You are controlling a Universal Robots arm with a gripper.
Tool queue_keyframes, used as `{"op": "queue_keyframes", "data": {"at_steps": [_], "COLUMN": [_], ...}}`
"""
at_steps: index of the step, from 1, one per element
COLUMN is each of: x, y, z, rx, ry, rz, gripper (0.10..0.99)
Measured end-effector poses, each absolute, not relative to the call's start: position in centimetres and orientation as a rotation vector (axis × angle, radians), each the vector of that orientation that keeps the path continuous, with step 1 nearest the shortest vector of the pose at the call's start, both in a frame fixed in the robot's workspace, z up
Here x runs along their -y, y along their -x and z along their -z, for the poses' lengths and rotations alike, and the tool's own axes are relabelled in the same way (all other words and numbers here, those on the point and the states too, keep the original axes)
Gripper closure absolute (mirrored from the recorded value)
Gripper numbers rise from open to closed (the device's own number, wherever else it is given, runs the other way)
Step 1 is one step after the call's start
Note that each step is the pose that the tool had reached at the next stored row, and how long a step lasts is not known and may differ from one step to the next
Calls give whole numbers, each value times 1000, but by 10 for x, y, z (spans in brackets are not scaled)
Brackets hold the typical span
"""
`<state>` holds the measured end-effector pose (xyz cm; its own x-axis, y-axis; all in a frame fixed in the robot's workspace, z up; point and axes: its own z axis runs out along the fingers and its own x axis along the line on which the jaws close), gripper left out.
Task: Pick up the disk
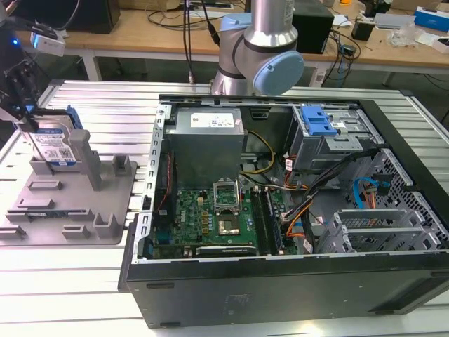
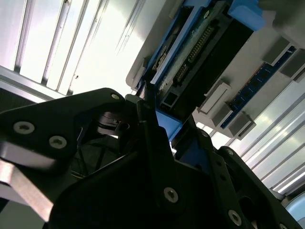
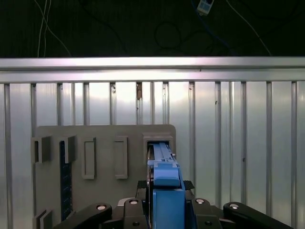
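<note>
Standing upright on the holder tray (image 1: 105, 210) near its far edge, disk (image 1: 52, 147) being clamped between closed gripper (image 1: 24, 123) fingers.

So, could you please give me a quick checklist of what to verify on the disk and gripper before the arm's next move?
1. Gripper at the disk: ok; in the first wrist view its fingers flank the blue frame.
2. Fingers shut firmly on the disk: cannot tell.
3. Disk standing upright in the grey holder tray: ok in the exterior view.
4. Disk lifted free of the tray: not ok, its lower edge sits between the tray's posts.
5. Computer case apart from the tray: ok, it stands toward the exterior view's right.
</note>
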<state>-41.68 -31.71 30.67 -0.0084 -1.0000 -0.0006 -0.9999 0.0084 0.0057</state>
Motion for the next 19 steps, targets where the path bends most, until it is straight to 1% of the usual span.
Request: {"op": "queue_keyframes", "data": {"at_steps": [9, 11, 17, 19], "x": [317, 317, 317, 317], "y": [417, 417, 417, 417], "z": [-349, -367, -395, -412], "rx": [2228, 2228, 2227, 2227], "ry": [-2210, -2210, -2210, -2211], "rz": [7, 7, 7, 7], "gripper": [722, 722, 722, 722]}}
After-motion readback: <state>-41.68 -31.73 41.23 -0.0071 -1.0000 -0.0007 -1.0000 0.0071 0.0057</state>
